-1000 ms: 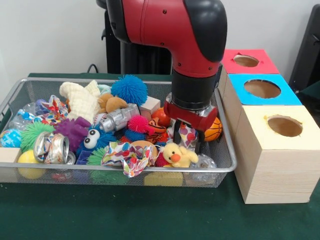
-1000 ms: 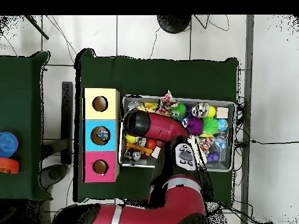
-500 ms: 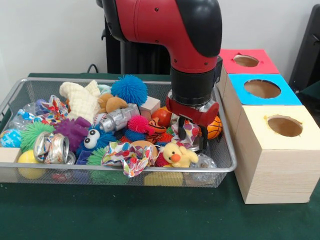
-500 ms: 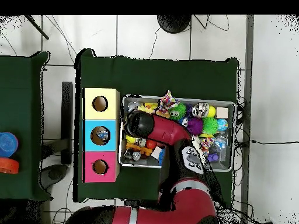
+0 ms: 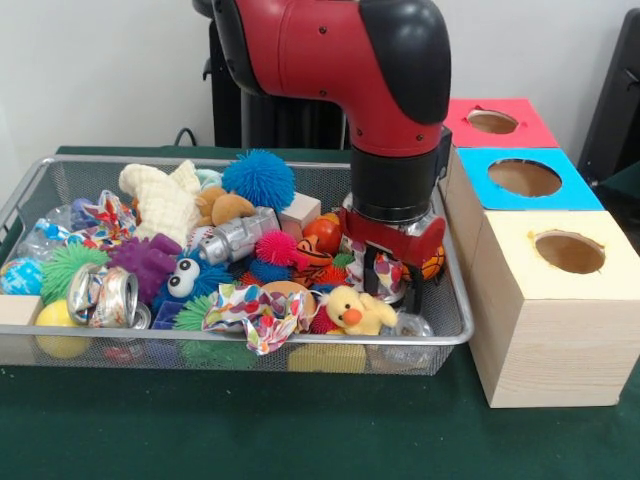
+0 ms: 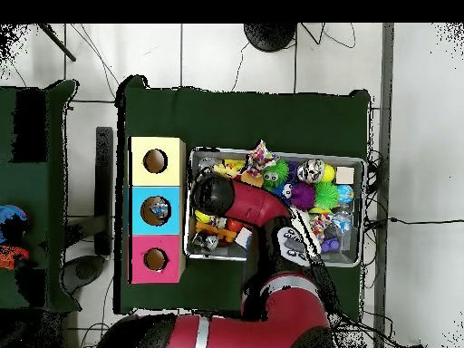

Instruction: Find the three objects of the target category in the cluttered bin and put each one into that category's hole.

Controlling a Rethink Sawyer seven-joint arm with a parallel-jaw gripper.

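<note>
The wire mesh bin (image 5: 100,160) holds a heap of toys, wrappers and cans. My gripper (image 5: 390,277) is down in its right end, just behind a yellow duck plush (image 5: 360,312). It is open around a crumpled white wrapper with coloured dots (image 5: 390,272), which sits between the black fingers (image 5: 367,270). A small basketball (image 5: 433,263) lies behind the gripper to the right. In the overhead view the arm (image 6: 217,193) hides the gripper and the wrapper. Three boxes with round holes stand right of the bin: yellow (image 5: 569,251), blue (image 5: 525,177), red (image 5: 492,122).
Another crumpled patterned wrapper (image 5: 255,310), a crushed can (image 5: 105,295), a silver bottle (image 5: 238,237), a blue spiky ball (image 5: 258,178) and a purple fuzzy toy (image 5: 150,262) fill the bin's left and middle. Overhead, the boxes (image 6: 155,210) stand in a column left of the bin (image 6: 276,154).
The gripper has shifted right toward the bin's right wall, and the dotted wrapper has moved along between its fingers. The other bin contents stay where they were.
</note>
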